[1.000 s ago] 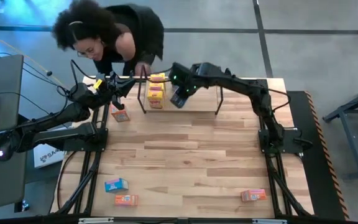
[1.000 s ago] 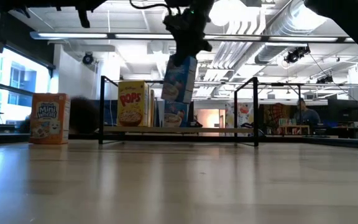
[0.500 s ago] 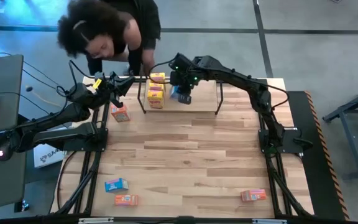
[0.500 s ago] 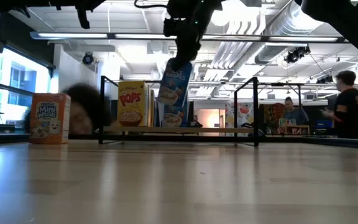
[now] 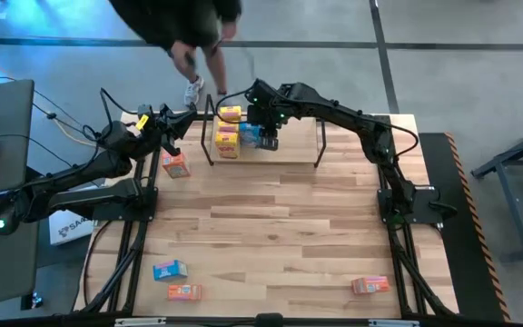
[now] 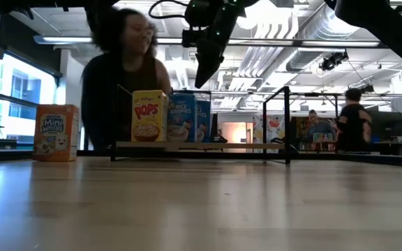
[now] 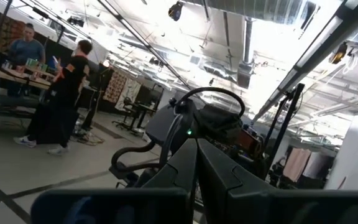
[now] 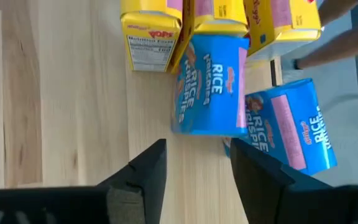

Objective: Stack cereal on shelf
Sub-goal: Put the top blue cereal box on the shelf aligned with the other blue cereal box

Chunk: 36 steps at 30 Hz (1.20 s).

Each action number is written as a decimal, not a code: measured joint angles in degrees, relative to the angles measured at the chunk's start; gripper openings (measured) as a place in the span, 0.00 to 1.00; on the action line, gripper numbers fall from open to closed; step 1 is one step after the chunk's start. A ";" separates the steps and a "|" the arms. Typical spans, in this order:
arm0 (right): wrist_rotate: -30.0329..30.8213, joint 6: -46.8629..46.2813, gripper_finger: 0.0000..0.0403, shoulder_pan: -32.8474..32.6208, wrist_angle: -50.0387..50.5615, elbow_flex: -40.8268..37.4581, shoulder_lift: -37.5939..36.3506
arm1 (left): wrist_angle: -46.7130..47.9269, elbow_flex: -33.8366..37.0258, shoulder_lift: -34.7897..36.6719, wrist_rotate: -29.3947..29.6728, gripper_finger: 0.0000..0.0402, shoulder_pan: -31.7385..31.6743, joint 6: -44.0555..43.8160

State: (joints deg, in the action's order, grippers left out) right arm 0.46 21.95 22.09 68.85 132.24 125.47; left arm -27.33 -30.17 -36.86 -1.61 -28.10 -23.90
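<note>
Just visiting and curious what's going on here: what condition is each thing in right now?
Right gripper: open, empty, above the shelf.
Left gripper: shut, empty, at the table's far left edge.
Rice Krispies box: upright on the shelf, released.
Corn Pops box: upright on the shelf.
Mini-Wheats box: upright on the table, outside the shelf.
Shelf: partly filled.

The wooden surface [image 5: 271, 218] carries the shelf [image 5: 320, 150] holding yellow and blue cereal boxes [image 5: 229, 138], with four loose boxes [image 5: 174, 164] scattered elsewhere.

Three yellow boxes [image 5: 229, 136], three blue [image 5: 249, 136], three orange [image 5: 175, 164].
</note>
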 joint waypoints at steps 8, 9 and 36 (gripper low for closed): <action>7.14 0.10 0.38 -0.03 4.05 0.00 -0.33 | 0.02 0.00 0.00 -0.01 0.01 0.00 0.54; 7.71 -0.07 0.37 0.53 4.15 0.00 -0.43 | 0.00 0.00 0.00 0.00 0.01 0.00 0.54; -8.17 -8.00 0.00 0.19 -22.21 -0.02 4.99 | 0.01 0.00 0.00 3.82 0.01 0.00 1.70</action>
State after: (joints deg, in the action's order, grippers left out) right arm -7.71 13.95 22.28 46.64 132.22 130.46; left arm -27.32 -30.17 -36.86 2.21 -28.10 -22.20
